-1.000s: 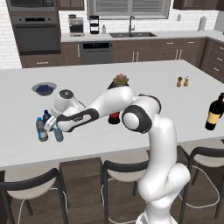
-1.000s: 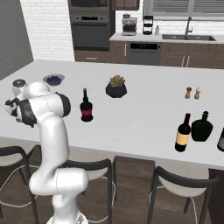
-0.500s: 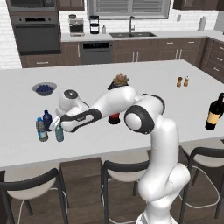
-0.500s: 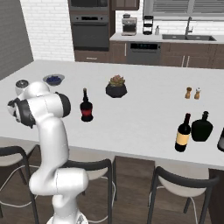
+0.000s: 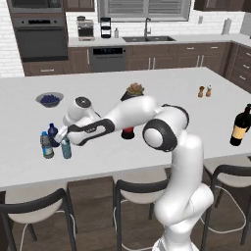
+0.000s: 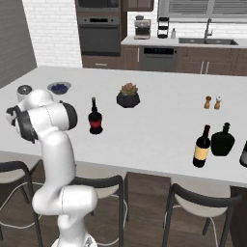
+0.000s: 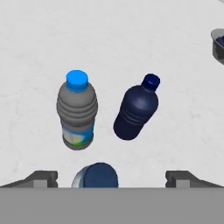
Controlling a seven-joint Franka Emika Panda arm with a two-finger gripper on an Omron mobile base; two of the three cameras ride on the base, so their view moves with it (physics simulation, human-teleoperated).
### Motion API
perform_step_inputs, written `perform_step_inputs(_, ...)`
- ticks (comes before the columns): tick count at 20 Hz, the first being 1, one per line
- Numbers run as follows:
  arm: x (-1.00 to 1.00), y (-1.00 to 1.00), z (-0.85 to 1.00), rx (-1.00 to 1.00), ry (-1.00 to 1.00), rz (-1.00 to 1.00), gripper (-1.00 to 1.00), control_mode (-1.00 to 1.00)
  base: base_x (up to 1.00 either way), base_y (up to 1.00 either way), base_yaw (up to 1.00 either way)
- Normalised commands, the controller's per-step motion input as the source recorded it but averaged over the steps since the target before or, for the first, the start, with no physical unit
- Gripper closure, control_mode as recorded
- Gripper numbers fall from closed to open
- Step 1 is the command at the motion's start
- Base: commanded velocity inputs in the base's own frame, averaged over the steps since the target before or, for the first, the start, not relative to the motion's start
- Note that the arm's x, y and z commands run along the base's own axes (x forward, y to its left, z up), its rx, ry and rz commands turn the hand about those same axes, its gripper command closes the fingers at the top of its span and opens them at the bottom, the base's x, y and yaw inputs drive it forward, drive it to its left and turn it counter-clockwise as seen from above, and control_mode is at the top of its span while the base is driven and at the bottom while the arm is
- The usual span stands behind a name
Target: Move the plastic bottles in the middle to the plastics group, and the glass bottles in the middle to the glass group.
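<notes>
Hand view: fingers (image 7: 45,178) spread either side of pale-blue bottle (image 7: 95,175), standing free on bench (image 7: 131,43). Likely light, slick plastic; best held at mid-body.

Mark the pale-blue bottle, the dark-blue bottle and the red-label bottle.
pale-blue bottle (image 5: 66,148): left base view, its body.
dark-blue bottle (image 7: 135,113): hand view, its body.
red-label bottle (image 6: 95,120): right base view, its round body.

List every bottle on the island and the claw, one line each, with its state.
claw: open, above the pale-blue bottle
pale-blue bottle: upright, released
dark-blue bottle: upright
grey labelled bottle: upright, capped
red-label bottle: upright, mid-island
wine bottle: upright
black bottle: upright
</notes>
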Motion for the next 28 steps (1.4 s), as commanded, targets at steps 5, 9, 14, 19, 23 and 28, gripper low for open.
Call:
perform_step_inputs(5, -0.17, -0.17, 0.63, 0.01, 0.0, -0.04, -1.0, -1.0, 0.0, 0.0, 0.0)
perform_step_inputs(9, -0.33, -0.59, 0.39, 0.0, 0.01, -0.18, -1.0, -1.0, 0.0, 0.0, 0.0)
perform_step_inputs(14, -0.41, -0.73, 0.24, 0.0, 0.01, -0.24, -1.0, -1.0, 0.0, 0.0, 0.0)
perform_step_inputs(19, -0.36, -0.82, 0.18, 0.0, 0.0, -0.26, -1.0, -1.0, 0.0, 0.0, 0.0)
perform_step_inputs(23, -0.32, -0.85, 0.17, 0.0, 0.0, -0.24, -1.0, -1.0, 0.0, 0.0, 0.0)
perform_step_inputs(28, -0.01, -0.79, 0.2, 0.0, 0.08, -0.39, -1.0, -1.0, 0.0, 0.0, 0.0)
